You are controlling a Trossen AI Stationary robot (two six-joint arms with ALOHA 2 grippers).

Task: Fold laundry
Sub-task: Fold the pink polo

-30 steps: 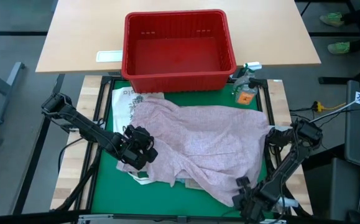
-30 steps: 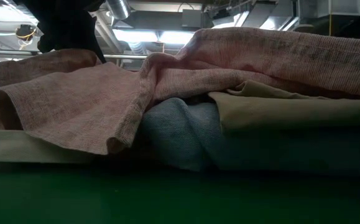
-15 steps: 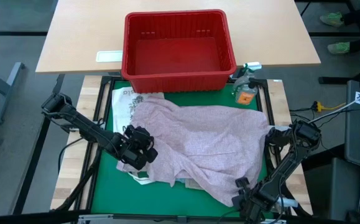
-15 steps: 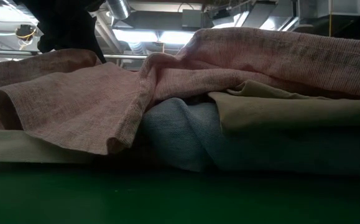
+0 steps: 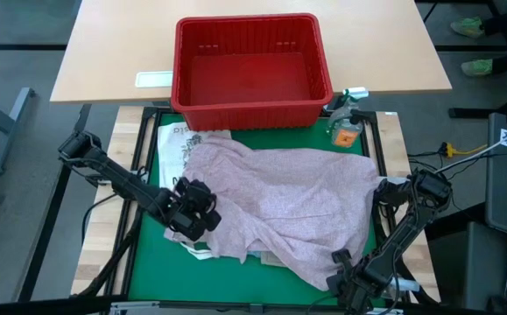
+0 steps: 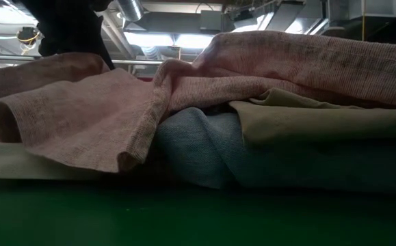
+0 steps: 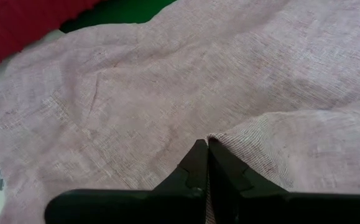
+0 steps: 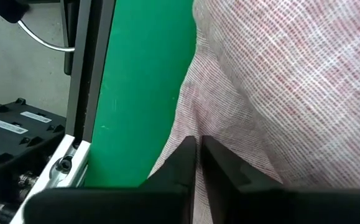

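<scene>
We see the pink shirt point(image 5: 284, 201) spread over the green worktop point(image 5: 144, 262), just in front of the red basket point(image 5: 251, 70). It covers the blue jeans point(image 6: 198, 147) and the tan cloth point(image 6: 321, 123). The left pincer point(image 5: 196, 213) is pinching the shirt's left edge. The right pincer point(image 5: 345, 278) is pinching its near right corner.

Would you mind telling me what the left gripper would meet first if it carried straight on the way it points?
Probably more of the pink shirt: the left gripper is shut on a fold of it, and the shirt's cloth fills the view ahead.
</scene>
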